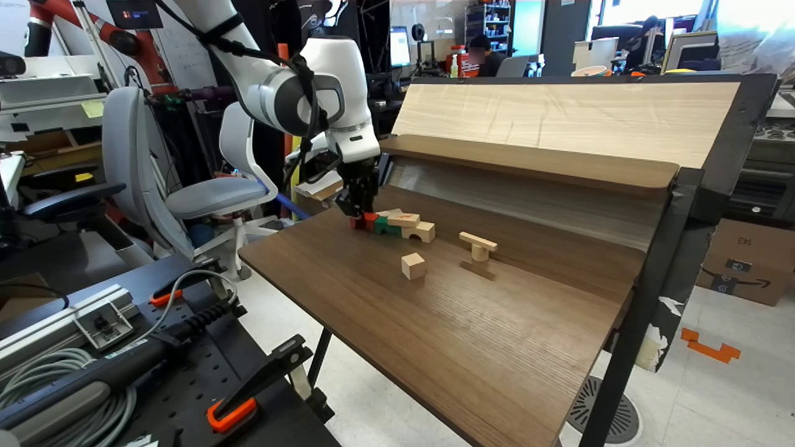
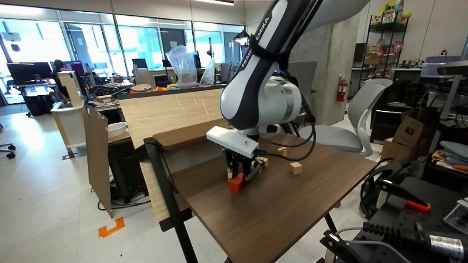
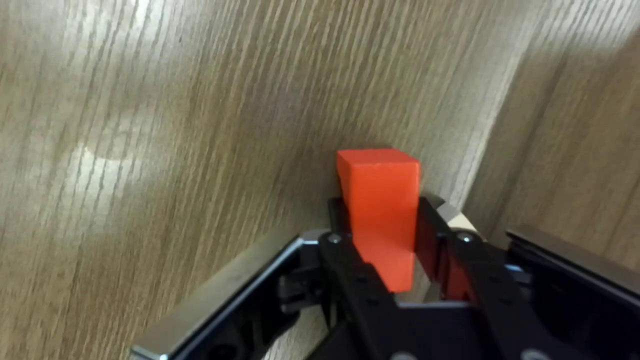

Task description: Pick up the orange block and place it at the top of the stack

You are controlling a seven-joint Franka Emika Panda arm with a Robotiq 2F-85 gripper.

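Floor (image 2: 55, 179): pale, glare-streaked; orange tape (image 2: 114, 227) marking.
Windows (image 2: 135, 40): large glass panes, daylit.
Chairs (image 1: 214, 195): grey upholstery, white frames.
Column (image 2: 318, 73): bare concrete; red fire extinguisher (image 2: 342, 89) alongside.
Wire rack (image 2: 388, 28): black, shelves loaded.
Carton (image 1: 745, 257): brown cardboard, on floor.

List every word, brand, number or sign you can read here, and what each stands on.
"EMIKA": on the robot arm, in an exterior view.
"FRAN...": lower on that arm, running under a black strap.
"143": on a cardboard box, in an exterior view.
Curved arrow, no word: same box.
Too small or blurred to read: a screen, the pale label on a black tool, an orange-marked pale block.
Wrist view: none.
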